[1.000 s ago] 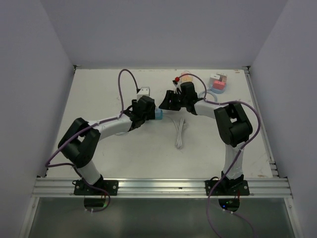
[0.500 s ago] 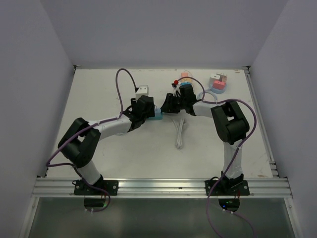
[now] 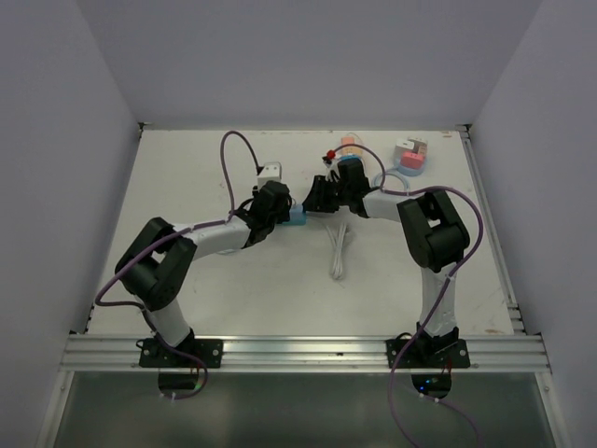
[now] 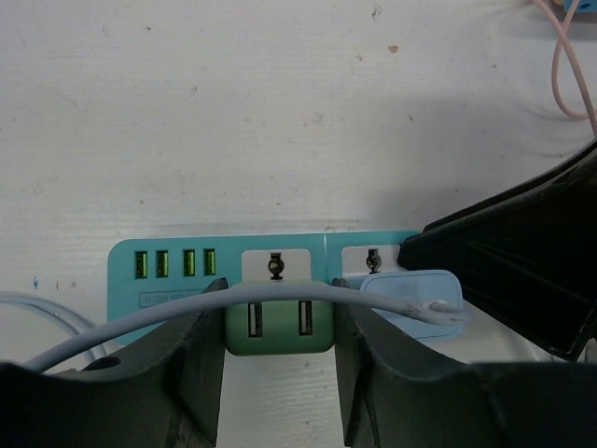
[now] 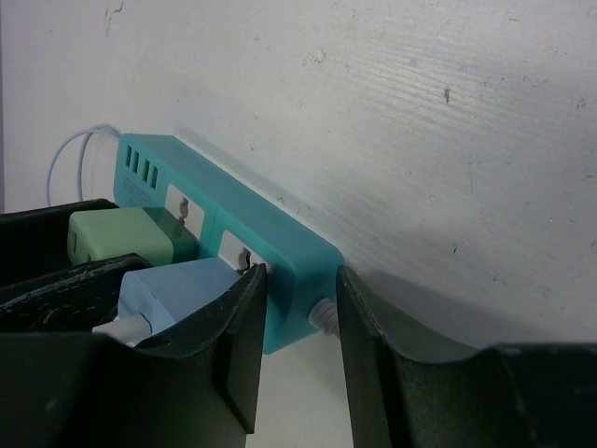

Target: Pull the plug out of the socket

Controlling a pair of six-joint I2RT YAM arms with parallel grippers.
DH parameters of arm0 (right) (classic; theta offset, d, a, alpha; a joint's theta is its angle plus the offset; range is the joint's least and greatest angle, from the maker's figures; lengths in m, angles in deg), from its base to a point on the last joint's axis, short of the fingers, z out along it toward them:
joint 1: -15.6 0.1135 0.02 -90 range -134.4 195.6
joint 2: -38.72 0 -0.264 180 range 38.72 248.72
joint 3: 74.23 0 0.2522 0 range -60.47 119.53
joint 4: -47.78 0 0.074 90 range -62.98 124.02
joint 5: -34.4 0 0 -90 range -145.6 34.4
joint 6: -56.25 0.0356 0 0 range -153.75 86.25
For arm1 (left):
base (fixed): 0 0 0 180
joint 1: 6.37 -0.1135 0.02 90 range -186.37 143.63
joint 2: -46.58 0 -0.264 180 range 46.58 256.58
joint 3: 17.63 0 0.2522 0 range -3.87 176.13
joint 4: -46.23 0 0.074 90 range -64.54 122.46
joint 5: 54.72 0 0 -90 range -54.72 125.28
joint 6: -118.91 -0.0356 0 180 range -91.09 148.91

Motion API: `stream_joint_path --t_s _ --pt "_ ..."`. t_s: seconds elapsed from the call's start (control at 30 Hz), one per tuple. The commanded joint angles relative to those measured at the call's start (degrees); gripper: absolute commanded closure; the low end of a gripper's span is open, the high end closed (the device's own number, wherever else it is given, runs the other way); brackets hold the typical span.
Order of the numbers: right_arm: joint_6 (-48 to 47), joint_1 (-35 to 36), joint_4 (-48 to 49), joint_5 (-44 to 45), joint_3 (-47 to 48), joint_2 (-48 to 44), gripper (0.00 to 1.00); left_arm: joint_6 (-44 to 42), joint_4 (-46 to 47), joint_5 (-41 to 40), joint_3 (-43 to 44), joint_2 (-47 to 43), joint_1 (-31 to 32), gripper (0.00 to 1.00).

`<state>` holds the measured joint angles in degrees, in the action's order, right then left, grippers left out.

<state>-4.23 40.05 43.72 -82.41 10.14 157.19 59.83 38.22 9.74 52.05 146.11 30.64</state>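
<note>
The socket is a teal power strip (image 4: 187, 266) lying on the white table, small in the top view (image 3: 298, 217). A green plug (image 4: 278, 322) sits in its left outlet and a light blue plug (image 4: 410, 299) with a grey cable sits in the right one. My left gripper (image 4: 280, 301) is shut on the green plug, one finger pressed on each side. My right gripper (image 5: 300, 280) is shut across the strip's cable end (image 5: 280, 243), with the blue plug (image 5: 177, 285) just beside its left finger (image 5: 233, 336).
A folded white cable (image 3: 339, 252) lies on the table in front of the strip. A white block (image 3: 270, 173) is mounted on my left gripper. Small pink and blue items (image 3: 410, 156) sit at the back right. A thin pink cable (image 4: 569, 56) loops nearby.
My right gripper moved left onto the strip's end and its fingers narrowed. My left gripper's fingers closed in on the green plug.
</note>
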Motion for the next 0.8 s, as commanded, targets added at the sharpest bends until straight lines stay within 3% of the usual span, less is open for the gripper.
stream_joint_path --t_s 0.0,0.13,0.27,0.77 --pt "-3.06 0.16 -4.24 2.72 0.76 2.2 0.62 -0.07 1.62 -1.18 -0.11 -0.12 -1.16 0.6" --pt "-3.5 0.16 -6.61 5.0 1.9 3.08 0.66 -0.42 1.54 -0.39 0.24 -1.53 -1.16 0.85" --pt "-4.9 0.6 -11.0 7.64 3.48 4.31 0.68 -0.42 1.01 0.66 0.59 -2.58 -1.16 0.99" --pt "-9.39 4.29 -21.56 17.49 9.37 7.38 0.69 -0.86 -0.57 2.51 3.67 -5.31 -1.07 1.0"
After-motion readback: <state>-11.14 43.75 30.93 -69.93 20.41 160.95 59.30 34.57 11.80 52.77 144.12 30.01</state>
